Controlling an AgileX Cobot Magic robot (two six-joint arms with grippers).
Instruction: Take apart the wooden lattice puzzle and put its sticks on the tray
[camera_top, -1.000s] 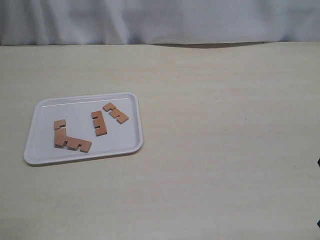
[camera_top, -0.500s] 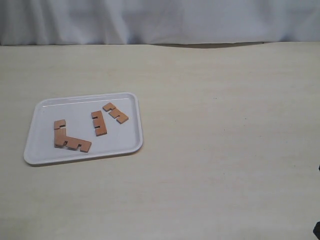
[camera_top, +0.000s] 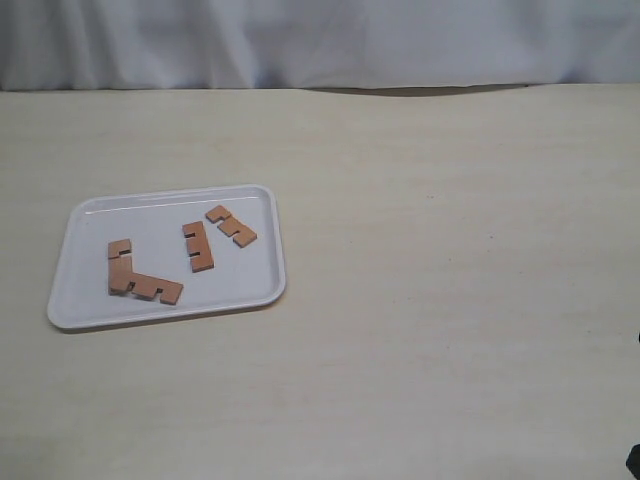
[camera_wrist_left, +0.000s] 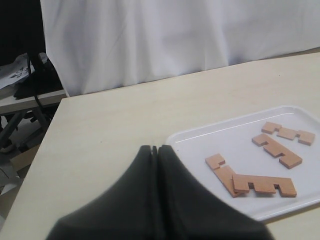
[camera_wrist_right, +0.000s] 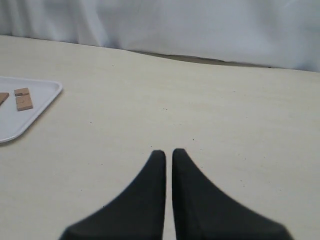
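Since all four sticks (camera_top: 198, 247) are lying loose on the tray (camera_top: 150, 222), the task is looking finished | left tool (camera_wrist_left: 154, 150) is sitting pressed together, empty | right tool (camera_wrist_right: 168, 152) is sitting nearly pressed together, empty.

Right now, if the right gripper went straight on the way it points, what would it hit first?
Nothing close: ahead of the right gripper lies only bare table, then probably the white curtain, though its tilt is unclear. The tray sits off to one side.
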